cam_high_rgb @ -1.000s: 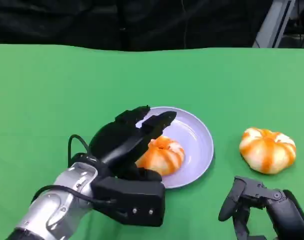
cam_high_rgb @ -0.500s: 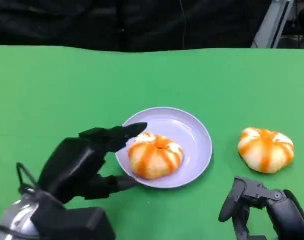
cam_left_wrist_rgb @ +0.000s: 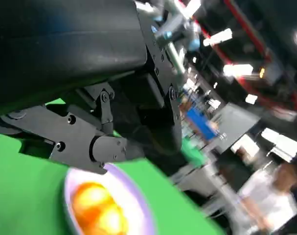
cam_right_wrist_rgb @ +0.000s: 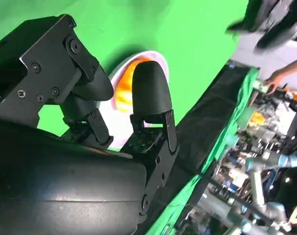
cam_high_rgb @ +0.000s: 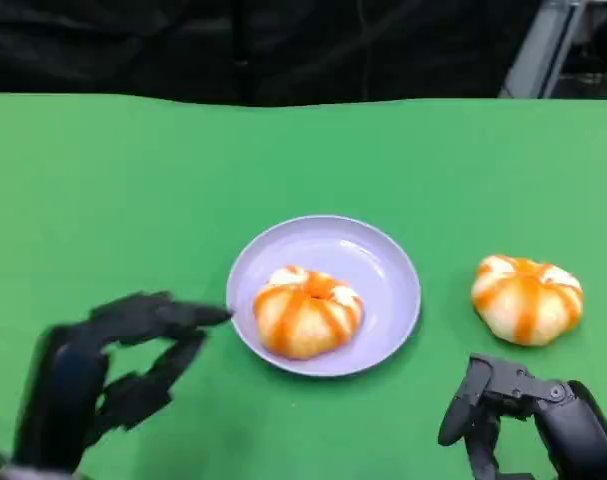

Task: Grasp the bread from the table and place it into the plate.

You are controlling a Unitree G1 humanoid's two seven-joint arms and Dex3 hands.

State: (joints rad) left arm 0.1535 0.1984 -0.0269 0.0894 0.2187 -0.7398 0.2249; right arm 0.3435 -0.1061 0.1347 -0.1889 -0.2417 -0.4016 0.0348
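nearest to me, my left hand [cam_high_rgb: 113,365] sits low at the left of the head view, blurred, fingers spread apart with nothing between them, its fingertips just short of the plate's rim. my right hand [cam_high_rgb: 523,415] rests at the lower right, fingers apart and hanging down, holding nothing, well clear of both pieces of bread.

just beyond the left hand is the plate [cam_high_rgb: 383,262], a round, shallow, smooth lilac dish lying flat on the desk [cam_high_rgb: 133,200]. inside it, toward its near left side, lies the bread [cam_high_rgb: 306,310]: a rounded, pumpkin-shaped bun, pale with glossy orange stripes running down from its top. my left wrist view catches the same bun as an orange blur on the lilac rim, past the black fingers.

to the right of the plate, apart from it, a second bread [cam_high_rgb: 526,297] of the same striped, lobed shape lies on the bare green cloth, which is matte and even.

beyond the desk's far edge the background is dark. the left wrist view shows a blurred person [cam_left_wrist_rgb: 265,200] standing off beside the desk.
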